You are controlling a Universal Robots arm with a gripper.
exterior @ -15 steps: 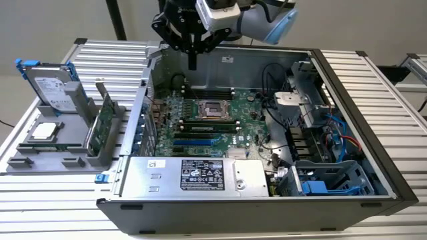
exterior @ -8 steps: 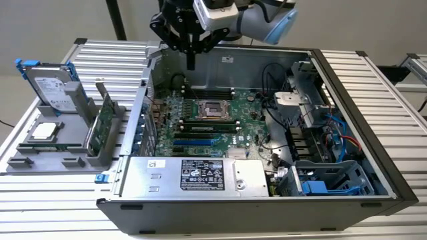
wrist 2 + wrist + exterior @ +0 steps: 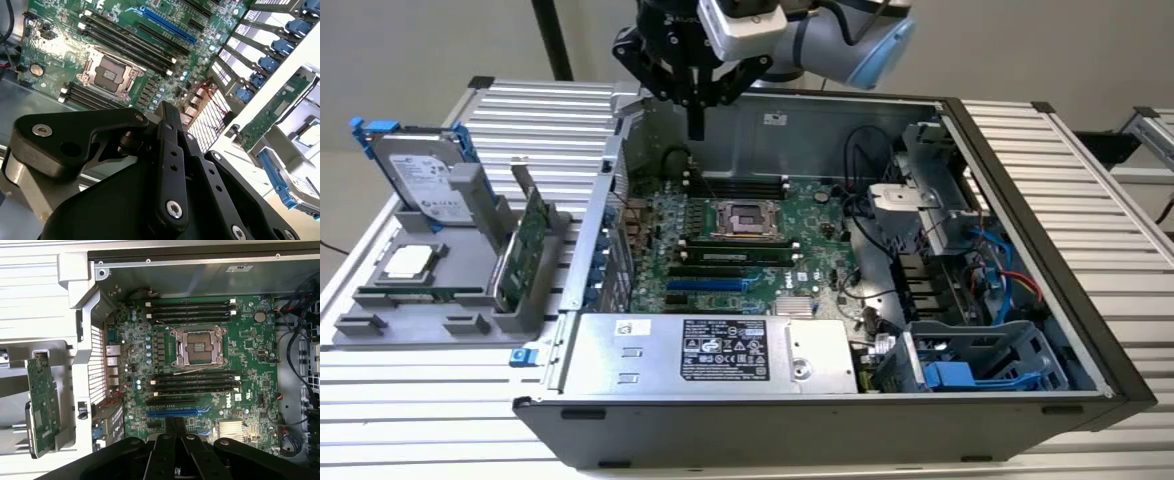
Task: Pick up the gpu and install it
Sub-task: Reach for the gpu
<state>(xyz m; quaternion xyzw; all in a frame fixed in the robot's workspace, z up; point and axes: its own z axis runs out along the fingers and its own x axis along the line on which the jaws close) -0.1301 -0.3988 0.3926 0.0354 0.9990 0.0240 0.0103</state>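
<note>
So the biggest thing here is the ribbed metal tabletop, and an open computer case lies on it, taking up the middle and right of the exterior view. Inside it the green motherboard lies flat, and the silver power supply runs along the case's lower edge in the frame.

On the exterior view's left, just beside the case, there's a grey holder tray. A hard drive in a blue frame stands upright at its upper left. The gpu stands on edge in a slot on the side of the tray nearest the case. It's untouched and not installed. Both wrist views catch it too, outside the case wall.

The end effector hangs at the upper middle of the exterior view, over the far end of the case and well apart from the gpu. Its fingers look pressed together with nothing between them.

The empty CPU socket sits mid-board.
</note>
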